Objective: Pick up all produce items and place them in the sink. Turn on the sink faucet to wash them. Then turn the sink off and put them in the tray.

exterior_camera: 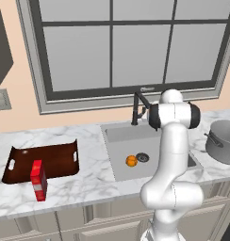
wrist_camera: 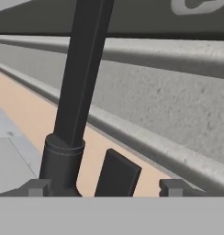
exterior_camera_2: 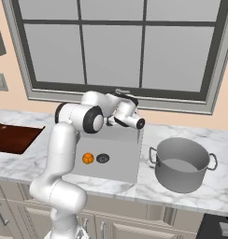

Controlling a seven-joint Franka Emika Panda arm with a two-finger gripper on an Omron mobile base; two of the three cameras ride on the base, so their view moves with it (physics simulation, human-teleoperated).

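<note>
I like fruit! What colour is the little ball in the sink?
Bright orange fruit, clearest in the left base view.

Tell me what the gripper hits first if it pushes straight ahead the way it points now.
Most likely the sink faucet's small dark handle, which stands between the open gripper's fingertips, beside the faucet's upright post. Depth is hard to judge.

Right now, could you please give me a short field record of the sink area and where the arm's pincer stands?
orange: in the sink, beside the drain
faucet: behind the sink, no water visible
pincer: open, at the faucet base, handle between its tips
tray: on the counter left of the sink
red box: at the tray's front edge
pot: right of the sink
</note>
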